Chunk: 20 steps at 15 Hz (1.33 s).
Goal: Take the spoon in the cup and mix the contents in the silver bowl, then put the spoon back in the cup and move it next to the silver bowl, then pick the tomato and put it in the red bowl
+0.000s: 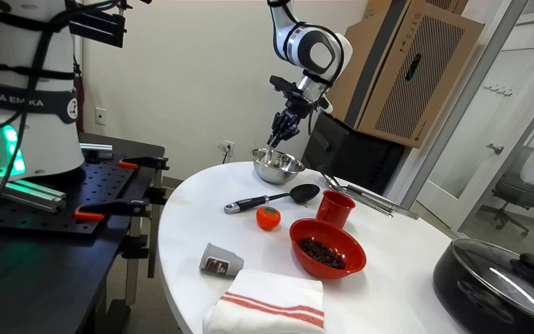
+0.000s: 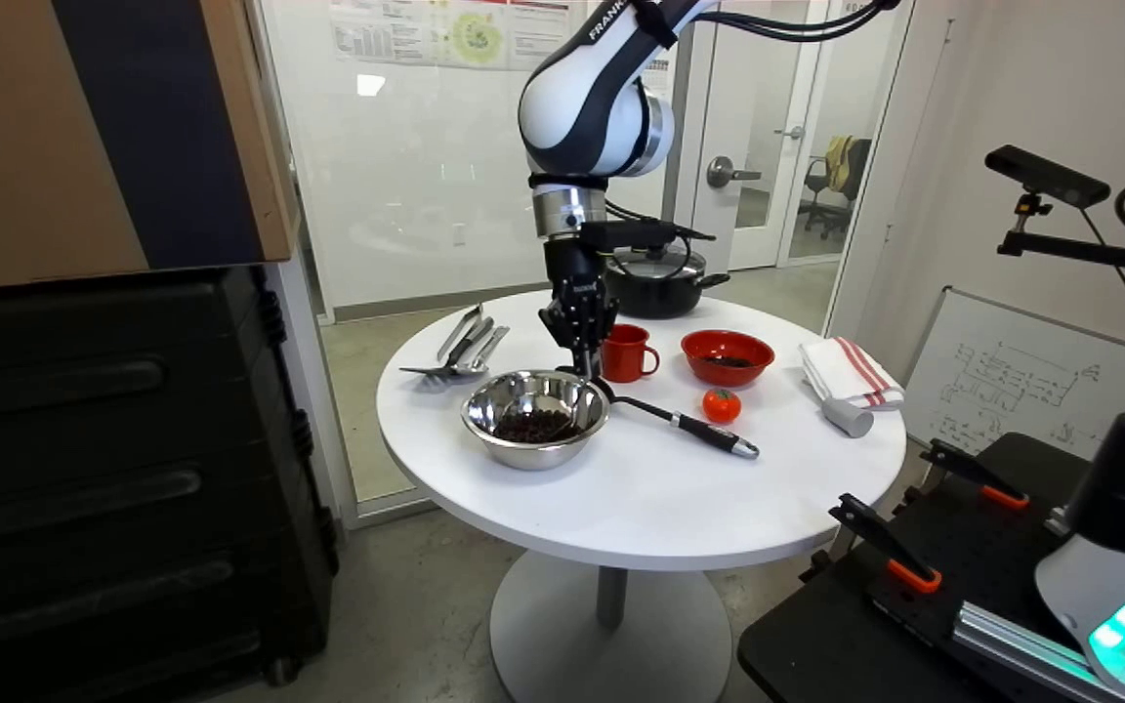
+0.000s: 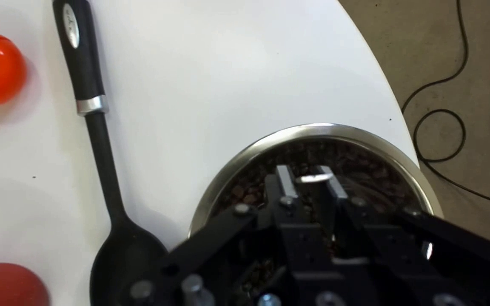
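In an exterior view, FRANKA EM…KA on the robot base [image 1: 47,139], a cable [image 1: 27,98] crossing the lettering [image 1: 5,96]! The label [image 1: 217,266] on the grey cup [image 1: 224,251] is too small to read. There's the tomato [image 1: 268,219], glossy orange-red, green on top, on the table [image 1: 188,222] near the red cup [image 1: 333,211] and red bowl [image 1: 348,249]. In an exterior view: FRANK on the arm [image 2: 562,122], dark bits [image 2: 531,427] in the shiny silver bowl [image 2: 533,456]. Wrist view: end effector [image 3: 306,175] over that bowl, narrowly parted, pinching a bright sliver of spoon [image 3: 313,179]!
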Available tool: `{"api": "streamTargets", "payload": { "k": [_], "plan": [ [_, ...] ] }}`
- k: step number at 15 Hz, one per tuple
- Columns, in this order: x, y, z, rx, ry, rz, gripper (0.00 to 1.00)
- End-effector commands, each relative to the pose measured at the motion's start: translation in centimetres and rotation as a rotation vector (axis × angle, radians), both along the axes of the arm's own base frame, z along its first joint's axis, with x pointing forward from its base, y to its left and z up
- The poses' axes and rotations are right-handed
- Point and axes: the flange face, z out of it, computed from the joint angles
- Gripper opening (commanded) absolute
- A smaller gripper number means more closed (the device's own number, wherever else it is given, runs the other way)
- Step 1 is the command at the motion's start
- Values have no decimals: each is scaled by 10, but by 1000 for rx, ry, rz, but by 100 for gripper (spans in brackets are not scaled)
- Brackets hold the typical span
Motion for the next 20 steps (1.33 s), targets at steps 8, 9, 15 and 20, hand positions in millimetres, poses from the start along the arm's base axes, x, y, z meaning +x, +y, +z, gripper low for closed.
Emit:
{"api": "streamTargets", "payload": {
  "k": [8,9,15,20],
  "plan": [
    [8,1,3,-46,-75,-2,4],
    [9,4,4,-43,-84,3,4],
    [11,16,3,-30,-128,23,4],
    [7,30,-1,3,-122,51,4]
  ]
}}
